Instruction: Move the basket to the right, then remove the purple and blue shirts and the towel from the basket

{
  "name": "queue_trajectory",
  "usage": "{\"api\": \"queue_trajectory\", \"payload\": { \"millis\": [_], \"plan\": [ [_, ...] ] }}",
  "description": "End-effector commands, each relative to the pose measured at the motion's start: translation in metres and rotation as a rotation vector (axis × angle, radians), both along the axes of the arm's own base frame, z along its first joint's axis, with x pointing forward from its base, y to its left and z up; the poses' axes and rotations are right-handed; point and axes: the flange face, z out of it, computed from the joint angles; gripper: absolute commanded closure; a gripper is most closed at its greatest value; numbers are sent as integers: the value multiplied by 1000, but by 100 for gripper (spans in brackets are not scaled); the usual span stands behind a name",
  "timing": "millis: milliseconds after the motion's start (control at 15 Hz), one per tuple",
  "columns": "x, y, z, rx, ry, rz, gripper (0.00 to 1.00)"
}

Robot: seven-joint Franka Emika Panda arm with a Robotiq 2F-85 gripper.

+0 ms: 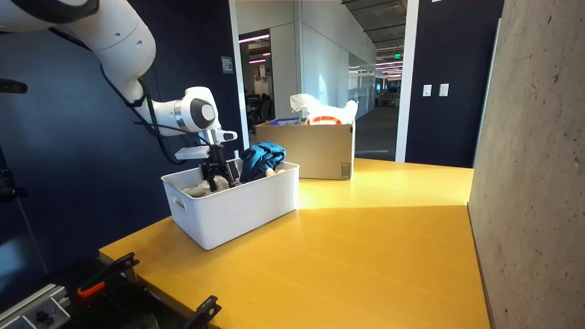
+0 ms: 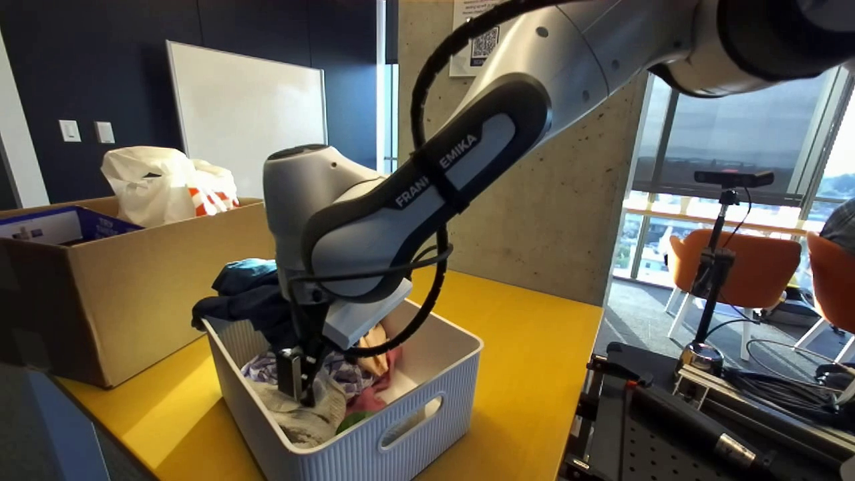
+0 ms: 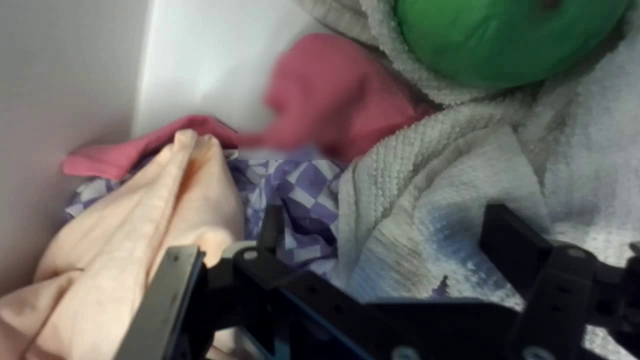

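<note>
The white basket (image 1: 247, 212) stands on the yellow table and shows in both exterior views (image 2: 437, 407). A blue shirt (image 1: 263, 161) is bunched over its far end, also seen in an exterior view (image 2: 244, 304). A grey-white towel (image 3: 400, 220) with blue marks lies inside at the near end (image 2: 290, 414). A purple and white checkered shirt (image 3: 307, 192) lies beside the towel (image 2: 340, 371). My gripper (image 3: 392, 240) is open, down in the basket (image 1: 224, 183), with towel between its spread fingers. One finger is over the purple shirt, the other over the towel. Contact is hard to tell.
Peach cloth (image 3: 145, 245), pink cloth (image 3: 345, 95) and a green object (image 3: 510, 40) also lie in the basket. A cardboard box (image 1: 306, 151) with a white plastic bag (image 1: 327, 114) stands behind it. A concrete wall (image 1: 525, 160) borders the yellow table (image 1: 347, 260).
</note>
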Motion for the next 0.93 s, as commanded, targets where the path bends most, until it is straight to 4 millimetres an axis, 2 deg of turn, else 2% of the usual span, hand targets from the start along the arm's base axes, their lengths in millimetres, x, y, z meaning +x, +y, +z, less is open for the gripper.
{"api": "queue_trajectory", "payload": {
  "millis": [0,67,133,400,733,867],
  "plan": [
    [21,19,-1,-42,-58,112,0],
    [26,18,0,-37,-62,125,25],
    [30,17,0,-31,-62,133,26],
    [43,14,3,-18,-75,164,58],
    [46,14,12,2,-85,193,95],
    [43,14,22,17,-90,217,100]
  ]
}}
